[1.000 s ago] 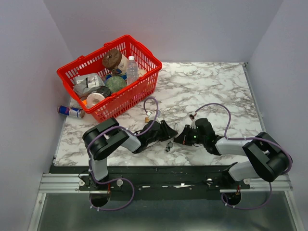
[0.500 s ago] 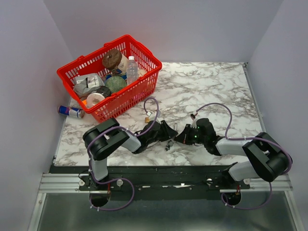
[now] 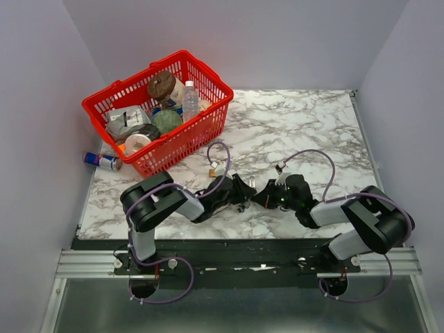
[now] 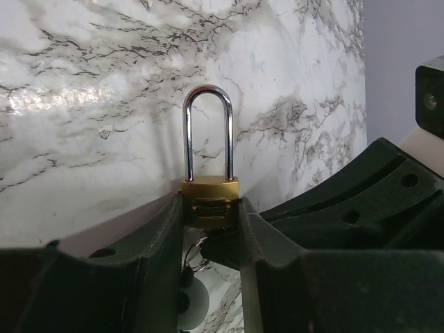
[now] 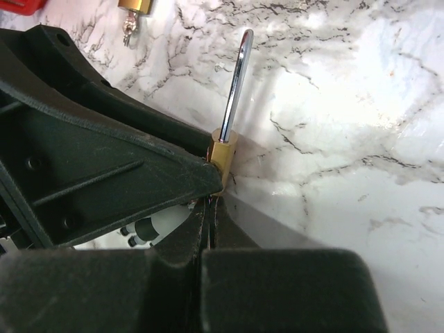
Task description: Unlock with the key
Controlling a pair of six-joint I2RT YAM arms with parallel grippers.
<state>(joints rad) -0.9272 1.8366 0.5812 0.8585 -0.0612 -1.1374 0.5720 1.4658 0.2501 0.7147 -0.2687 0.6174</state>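
The small brass padlock (image 4: pixel 210 195) stands upright with its silver shackle (image 4: pixel 208 97) pointing away, clamped by its body between my left gripper's (image 4: pixel 210 207) fingers. In the top view the left gripper (image 3: pixel 243 191) and right gripper (image 3: pixel 259 198) meet tip to tip at the table's near middle. My right gripper (image 5: pixel 212 202) is shut, its tips pressed against the base of the padlock (image 5: pixel 225 154). The key's blade is hidden between the fingers and the lock. Only its thin ring (image 4: pixel 195 254) shows under the padlock, beside the right fingertips (image 4: pixel 220 250).
A second brass padlock (image 5: pixel 135 5) with keys lies on the marble just beyond the left gripper, also seen in the top view (image 3: pixel 211 171). A red basket (image 3: pixel 184 54) full of goods stands at the back left, with a can (image 3: pixel 100 161) beside it.
The right gripper has turned slightly, its tips staying nearly in place against the padlock. The left gripper still holds the padlock in the same place.
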